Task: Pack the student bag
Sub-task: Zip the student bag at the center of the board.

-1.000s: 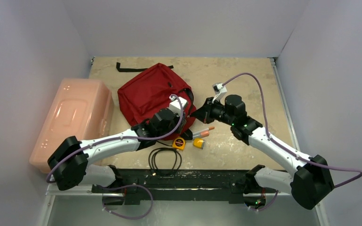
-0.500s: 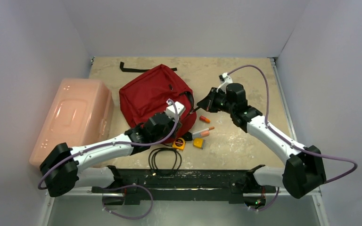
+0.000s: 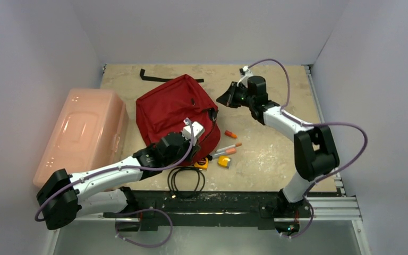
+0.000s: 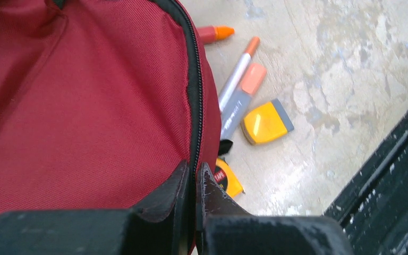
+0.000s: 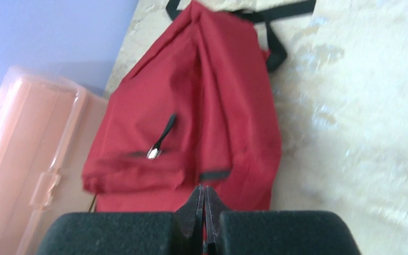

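Packing looks barely begun, judging by how much lies loose on the tabletop [image 3: 276, 175]

- pink plastic box [image 3: 82, 130]: lid down, at the left edge, untouched
- student bag [image 3: 170, 109]: flat in the middle-left of the tabletop, just right of the box, black strap trailing behind it; nothing visibly inside
- left hand [image 4: 195, 170]: narrow, pinched on the zipper rim of the student bag at its near right corner
- right hand [image 5: 204, 191]: closed tight, up by the bag's far right corner; cannot tell if it nips any fabric or strap
- black cable loop [image 3: 186, 178]: near the front rail, unpacked
- two markers [image 3: 227, 151]: side by side just right of the bag, unpacked
- yellow tape measure [image 3: 202, 162]: against the bag's near edge, unpacked
- small yellow block [image 3: 223, 161]: beside the markers, unpacked
- short orange-tipped piece [image 3: 231, 134]: apart from the rest, unpacked

Left to do, by my read: open the mouth wide, load every loose item, zip up

Views: left wrist alone shows the pinch on the zip, which the arm hides from overhead. Right wrist alone shows the front pocket's metal zip pull. Only overhead shows the cable loop and both arms together
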